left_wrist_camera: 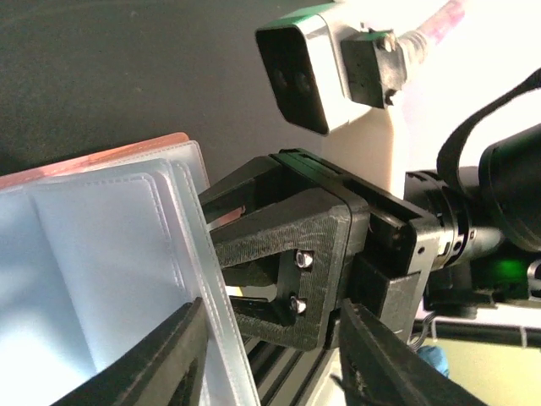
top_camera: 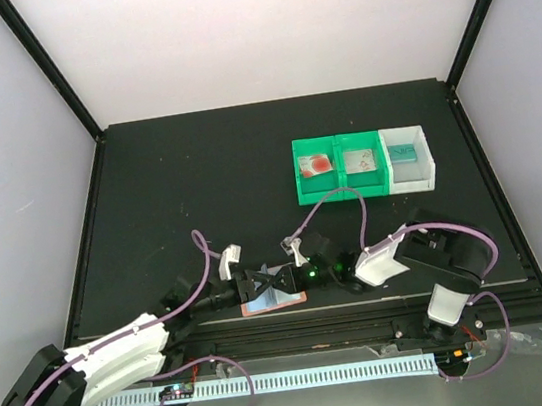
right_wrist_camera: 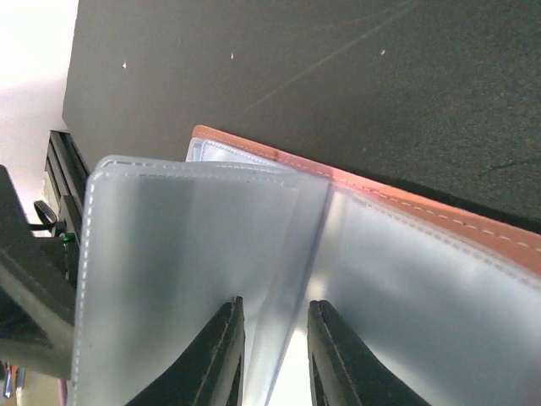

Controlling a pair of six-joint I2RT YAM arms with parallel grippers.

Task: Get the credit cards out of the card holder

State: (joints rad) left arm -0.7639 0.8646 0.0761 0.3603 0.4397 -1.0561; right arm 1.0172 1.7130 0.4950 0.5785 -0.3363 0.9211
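Both arms reach inward, each pincer (top_camera: 254,284) (top_camera: 294,277) at the opened card holder (top_camera: 273,303).

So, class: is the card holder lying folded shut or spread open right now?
Spread open. The card holder shows its pale clear pockets fanned on both sides of the spine, salmon cover edge behind; the right gripper pinches one pocket leaf.

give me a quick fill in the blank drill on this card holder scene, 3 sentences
1. The card holder lies open at the ____ edge of the table, between the two grippers.
2. Next to the two green bins stands one ____ bin.
3. In the right wrist view, the right gripper has a clear ____ sleeve between its fingers.

Missing words: near; white; plastic
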